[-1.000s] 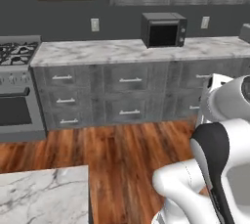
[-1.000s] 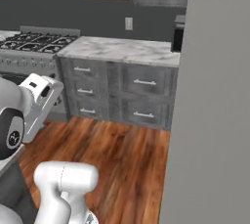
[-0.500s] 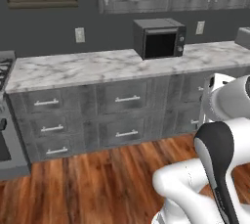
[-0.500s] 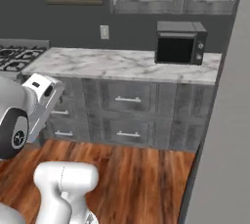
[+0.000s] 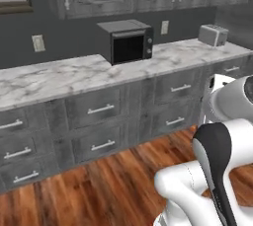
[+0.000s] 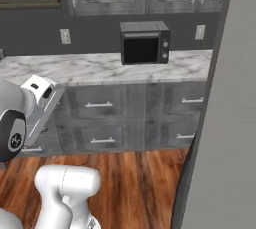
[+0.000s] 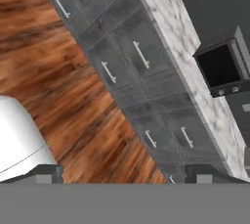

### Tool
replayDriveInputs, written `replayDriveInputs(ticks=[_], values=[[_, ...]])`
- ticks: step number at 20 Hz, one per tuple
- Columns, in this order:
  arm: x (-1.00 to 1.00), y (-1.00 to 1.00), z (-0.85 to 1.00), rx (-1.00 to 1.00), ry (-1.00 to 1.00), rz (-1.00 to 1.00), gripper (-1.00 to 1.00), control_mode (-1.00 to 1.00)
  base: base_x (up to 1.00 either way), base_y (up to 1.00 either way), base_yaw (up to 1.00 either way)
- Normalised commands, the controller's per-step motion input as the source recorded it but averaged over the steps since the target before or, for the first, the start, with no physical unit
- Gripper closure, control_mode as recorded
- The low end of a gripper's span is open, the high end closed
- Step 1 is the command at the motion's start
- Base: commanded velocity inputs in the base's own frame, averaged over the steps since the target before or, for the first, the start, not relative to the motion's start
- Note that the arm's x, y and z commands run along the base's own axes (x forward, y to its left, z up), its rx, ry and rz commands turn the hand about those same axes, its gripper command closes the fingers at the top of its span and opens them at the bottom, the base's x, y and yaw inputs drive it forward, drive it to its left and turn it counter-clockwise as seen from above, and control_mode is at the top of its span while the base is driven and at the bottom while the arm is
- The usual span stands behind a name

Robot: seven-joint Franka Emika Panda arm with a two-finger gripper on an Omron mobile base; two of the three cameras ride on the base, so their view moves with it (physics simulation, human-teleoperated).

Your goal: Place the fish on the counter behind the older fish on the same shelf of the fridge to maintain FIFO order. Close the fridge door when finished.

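We face the counter (image 5: 59, 79), a wide veined marble slab over grey drawers; no fish shows on it. A boxy black microwave (image 5: 126, 41) sits there, a small toaster (image 5: 213, 35) far right. Our gripper (image 7: 119, 174) spreads empty above plank flooring (image 7: 44, 66).

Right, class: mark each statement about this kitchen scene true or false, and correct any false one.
1. A black microwave stands on the marble counter. True.
2. The microwave sits on the wooden floor. False: it is on the counter.
3. A toaster stands on the counter, to the right of the microwave in the left base view. True.
4. The drawers under the counter have round black knobs. False: they have silver bar handles.
5. The fingers hold a fish. False: they are open and empty.
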Motion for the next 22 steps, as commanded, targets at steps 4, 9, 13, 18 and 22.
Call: replayDriveInputs(ticks=[4, 9, 13, 18, 22], values=[[0.00, 0.00, 0.00, 0.00, 0.00, 0.00, -1.00, 1.00, 1.00, 0.07, -0.56], [0.00, 0.00, 0.00, 0.00, 0.00, 0.00, -1.00, 1.00, 1.00, 0.57, -0.08], [0.00, 0.00, 0.00, 0.00, 0.00, 0.00, -1.00, 1.00, 0.97, 0.69, -0.45], [0.00, 0.00, 0.00, 0.00, 0.00, 0.00, -1.00, 1.00, 0.67, 0.46, -0.86], [0.00, 0.00, 0.00, 0.00, 0.00, 0.00, -1.00, 1.00, 0.56, 0.29, -0.89]])
